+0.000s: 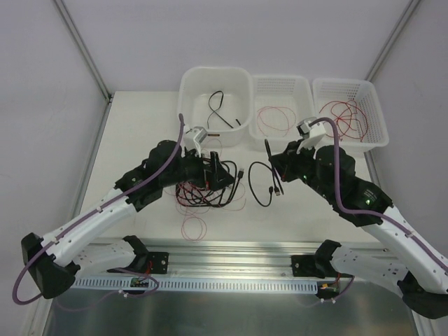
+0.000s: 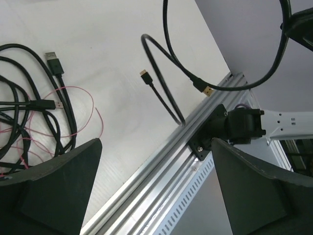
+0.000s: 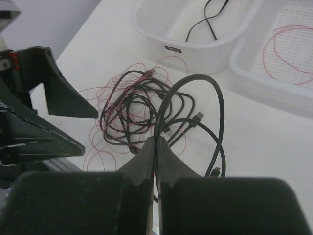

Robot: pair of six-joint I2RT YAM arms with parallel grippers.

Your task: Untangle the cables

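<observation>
Pale grey walls box in a white worktop, and along its far edge sit three white bins: a solid tub with one black lead inside, a middle basket with a red wire loop, and a right basket with more red wires. Down at centre stage is the tangle of cables, black leads and thin red wire knotted in one heap just in front of the tub. The left gripper hangs right over that heap with its jaws spread wide and nothing between them; its wrist view shows the heap's edge and a USB plug lying flat. Over to the right gripper: the jaws are pinched tight on a single black cable, which arcs up out of the pinch and hangs in a loop above the worktop between the two arms, just right of the tangle. From above that loop looks apart from the heap, though from the right wrist it passes in front of the heap's near edge. One gold-tipped plug hangs from the held cable. A lone red ring of wire lies by itself just in front of the tangle.
</observation>
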